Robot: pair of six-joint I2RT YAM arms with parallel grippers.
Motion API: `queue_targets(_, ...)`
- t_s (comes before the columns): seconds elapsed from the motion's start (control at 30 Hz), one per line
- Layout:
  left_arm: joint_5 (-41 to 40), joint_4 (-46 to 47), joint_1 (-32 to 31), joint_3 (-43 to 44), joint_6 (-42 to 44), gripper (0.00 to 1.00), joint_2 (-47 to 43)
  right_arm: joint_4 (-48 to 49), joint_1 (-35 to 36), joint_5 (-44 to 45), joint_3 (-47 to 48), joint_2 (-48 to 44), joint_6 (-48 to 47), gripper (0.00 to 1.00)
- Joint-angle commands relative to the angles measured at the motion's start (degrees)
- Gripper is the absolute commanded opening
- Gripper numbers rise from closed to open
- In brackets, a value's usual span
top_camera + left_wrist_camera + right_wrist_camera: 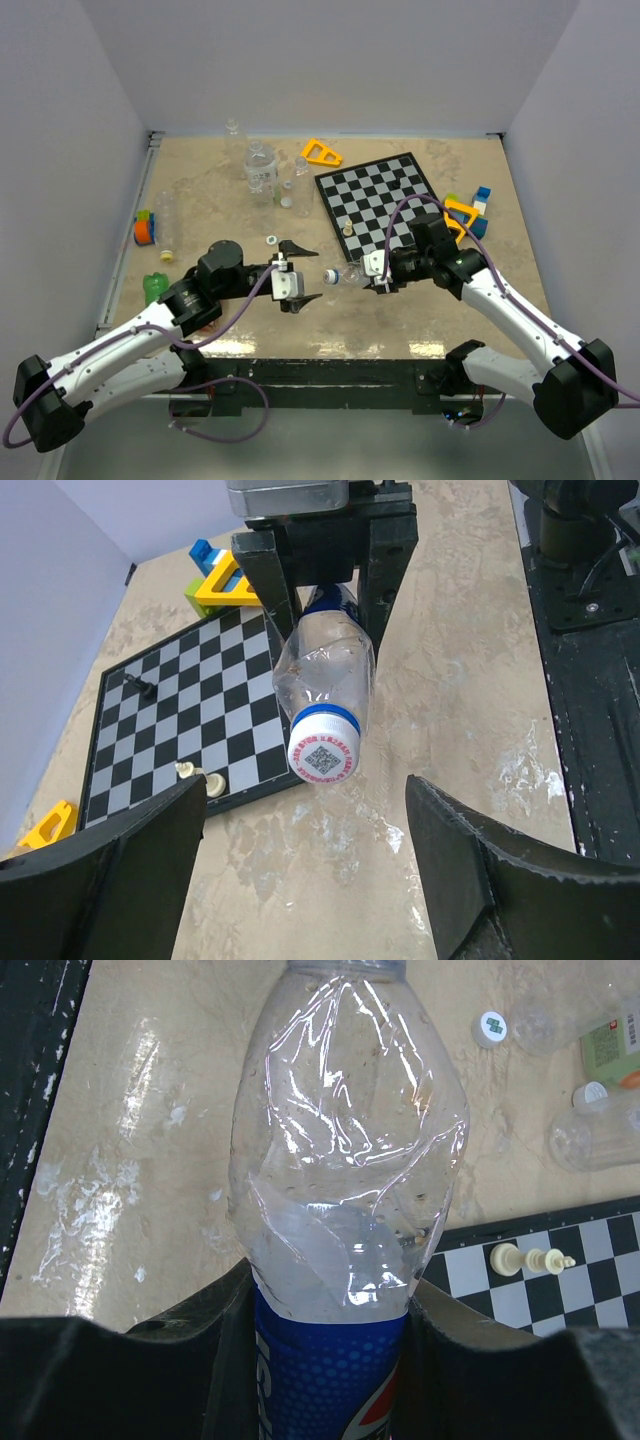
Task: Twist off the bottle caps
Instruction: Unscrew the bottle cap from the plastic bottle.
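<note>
A: Anything in the bottle (325, 670)?
B: Looks empty. Crumpled, clear, blue label. Cap (323, 752) on, white with a blue ring.
A: Held how?
B: Clamped in right gripper (325, 590) at the label end, cap end pointing at left gripper (305, 800).
A: Left gripper state?
B: Spread wide, a finger on either side of the cap, just short of it, not touching.
A: Other containers?
B: Green bottle (155, 287) near the left edge, clear bottles (260, 168) far back. Can't tell contents.

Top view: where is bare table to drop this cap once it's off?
Bare table along the front edge, nearer than the held bottle. Another patch between the clear bottles and the left arm. Crowded: back centre, and blocks right of the chessboard.
</note>
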Motion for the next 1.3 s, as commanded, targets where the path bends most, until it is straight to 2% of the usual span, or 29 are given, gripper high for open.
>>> queue_targets(0.0, 2.2, 6.8, -0.4, 0.7, 0.8, 0.82, 2.4, -0.2, -0.2, -0.5, 0.6, -0.1, -0.7, 0.16)
queue_targets(0.4, 4.7, 8.9, -0.9, 1.1, -0.6, 0.69, 5.9, 0.0, -0.1, -0.4, 0.7, 0.1, -0.7, 0.16)
queue_targets(0.63, 6.1, 7.9, -1.0, 2.2, -0.9, 0.49, 7.7, -0.2, -0.2, -0.4, 0.7, 0.3, -0.7, 0.16)
queue_targets(0.8, 6.6, 6.8, -1.0, 3.0, -0.9, 0.38, 8.7, -0.1, -0.2, -0.4, 0.7, 0.3, -0.7, 0.16)
queue_targets(0.93, 7.1, 6.8, -1.1, 3.7, -2.5, 0.16, 8.7, -0.2, -0.1, -0.4, 0.7, 0.3, -0.7, 0.16)
queue_targets(1.0, 6.6, 7.2, -1.0, 3.9, -5.6, 0.01, 8.4, -0.1, -0.1, -0.4, 0.7, 0.3, -0.7, 0.16)
queue_targets(1.13, 0.9, 4.1, -1.0, 6.2, -19.3, 0.0, 8.3, -0.1, -0.1, -0.3, 0.6, 0.1, -0.7, 0.16)
queue_targets(1.27, -9.4, -6.3, -0.9, 12.1, -41.2, 0.0, 8.9, 0.0, -0.1, -0.2, 0.6, 0.2, -0.7, 0.16)
